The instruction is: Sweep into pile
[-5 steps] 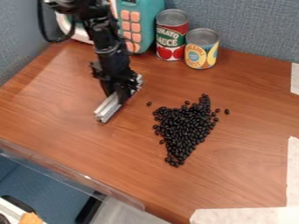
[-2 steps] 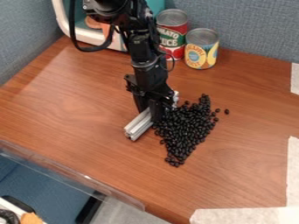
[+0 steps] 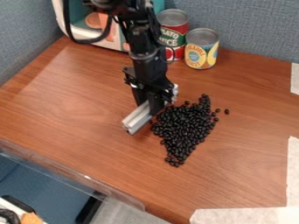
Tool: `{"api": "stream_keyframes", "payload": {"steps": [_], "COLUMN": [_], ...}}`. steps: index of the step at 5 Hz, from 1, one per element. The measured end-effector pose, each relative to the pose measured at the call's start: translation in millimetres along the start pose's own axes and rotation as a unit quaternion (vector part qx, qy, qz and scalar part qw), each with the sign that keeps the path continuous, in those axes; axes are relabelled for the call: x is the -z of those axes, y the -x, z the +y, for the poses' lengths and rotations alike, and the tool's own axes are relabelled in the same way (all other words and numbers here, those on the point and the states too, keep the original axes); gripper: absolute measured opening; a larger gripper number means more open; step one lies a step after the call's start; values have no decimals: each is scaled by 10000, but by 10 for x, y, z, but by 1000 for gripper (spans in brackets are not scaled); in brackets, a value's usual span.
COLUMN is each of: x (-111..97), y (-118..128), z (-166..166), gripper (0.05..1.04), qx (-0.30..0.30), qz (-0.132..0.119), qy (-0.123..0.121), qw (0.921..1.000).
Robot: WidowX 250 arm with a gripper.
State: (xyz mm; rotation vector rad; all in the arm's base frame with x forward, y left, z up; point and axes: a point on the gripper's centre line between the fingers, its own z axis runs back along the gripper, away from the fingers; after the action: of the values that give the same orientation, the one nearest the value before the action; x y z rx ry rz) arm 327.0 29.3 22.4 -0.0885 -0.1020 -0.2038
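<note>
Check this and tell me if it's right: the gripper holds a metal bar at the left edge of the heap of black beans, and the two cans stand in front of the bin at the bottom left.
The cans' place is wrong: the camera view shows the red can and the yellow can at the back of the table, by the blue-grey partition. The rest holds.

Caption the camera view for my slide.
Gripper holding a silver bar beside a loose pile of black beans on a wooden table.

Behind the beans (image 3: 186,131) on the table (image 3: 76,105) stand two cans (image 3: 201,54).
</note>
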Motion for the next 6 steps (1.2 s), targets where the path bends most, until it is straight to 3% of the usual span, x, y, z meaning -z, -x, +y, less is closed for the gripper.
{"api": "stream_keyframes", "payload": {"steps": [2,3,4,6], "x": [-200,-141,41,131], "y": [26,119,173,214], "z": [506,758,863,964], "gripper": [366,366,366,414], "qx": [-426,-545,-554,-583], "qz": [-295,-167,138,410], "qy": [-197,-419,-520,-640], "qw": [9985,9975,9970,9954]}}
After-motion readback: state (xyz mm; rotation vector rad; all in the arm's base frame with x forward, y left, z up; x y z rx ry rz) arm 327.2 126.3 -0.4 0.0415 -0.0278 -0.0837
